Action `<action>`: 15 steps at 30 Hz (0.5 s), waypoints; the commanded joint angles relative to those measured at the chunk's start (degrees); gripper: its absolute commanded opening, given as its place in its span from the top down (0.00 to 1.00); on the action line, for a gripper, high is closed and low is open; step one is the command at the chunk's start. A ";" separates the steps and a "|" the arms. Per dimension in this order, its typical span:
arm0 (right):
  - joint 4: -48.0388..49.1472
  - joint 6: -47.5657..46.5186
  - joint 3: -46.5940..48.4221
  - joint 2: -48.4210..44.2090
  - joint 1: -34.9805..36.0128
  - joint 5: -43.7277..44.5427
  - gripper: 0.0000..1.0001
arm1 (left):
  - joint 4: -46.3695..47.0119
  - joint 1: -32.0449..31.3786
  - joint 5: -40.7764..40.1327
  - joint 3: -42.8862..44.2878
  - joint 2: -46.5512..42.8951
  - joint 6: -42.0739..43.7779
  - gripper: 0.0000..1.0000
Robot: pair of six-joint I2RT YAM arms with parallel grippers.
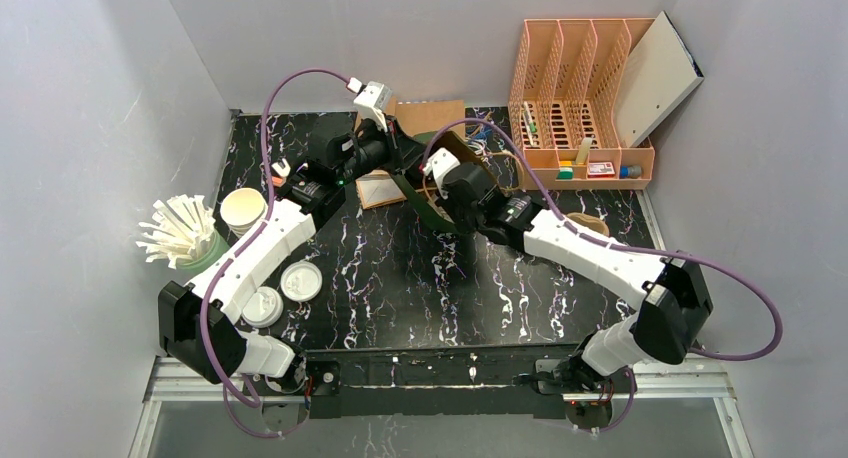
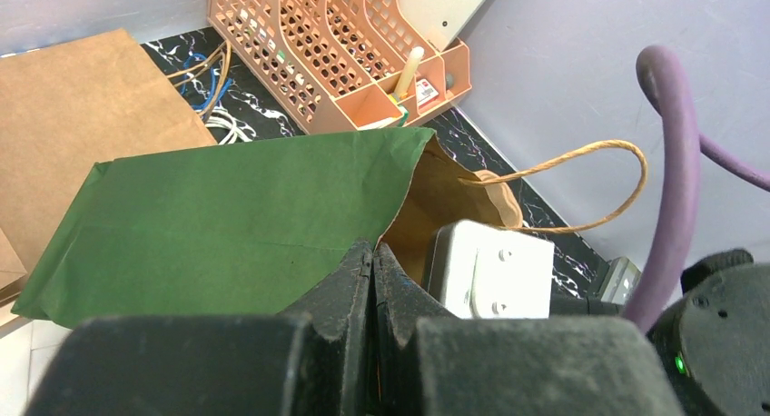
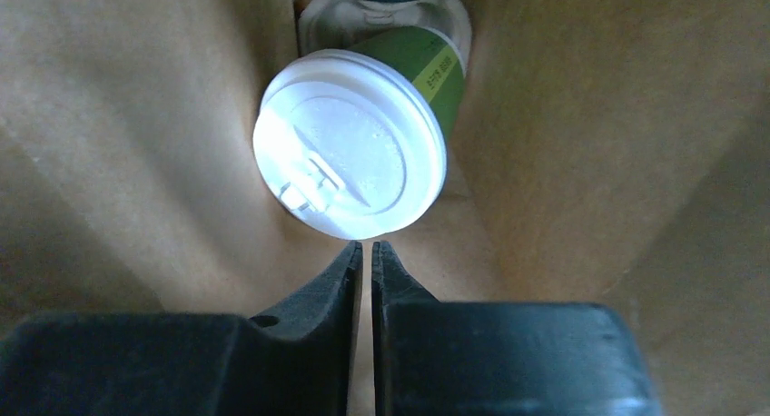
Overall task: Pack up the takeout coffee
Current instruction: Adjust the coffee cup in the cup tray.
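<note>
Coffee cup (image 3: 434, 71) sits deep in the big green bag (image 2: 227, 216), with its white lid (image 3: 350, 143) facing back out at the right pincer (image 3: 367, 252). That pincer is inside the bag, just in front of the lid, with its jaws almost shut and nothing in them, so the cup's long way runs straight away from it. The left pincer (image 2: 373, 252) is closed on the bag's edge, farther from the cup.

The paper bag (image 2: 227, 216) is matt, green outside and brown kraft inside, the cup's lid (image 3: 350, 157) smooth white plastic, the bench (image 1: 420, 278) glossy veined black, the organizer (image 1: 570, 88) perforated peach plastic.
</note>
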 commanded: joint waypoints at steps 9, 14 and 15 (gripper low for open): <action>2.73 1.79 3.54 -2.61 -7.22 -9.60 0.73 | 0.21 0.31 0.67 0.09 -1.27 0.29 1.00; 1.40 0.91 3.09 -6.49 -7.57 -14.14 0.65 | -1.03 0.72 -0.69 0.88 -1.01 -0.47 1.00; 0.40 0.95 3.58 -6.95 -7.58 -14.31 0.64 | -1.12 0.79 -1.09 0.98 -1.00 -0.81 1.00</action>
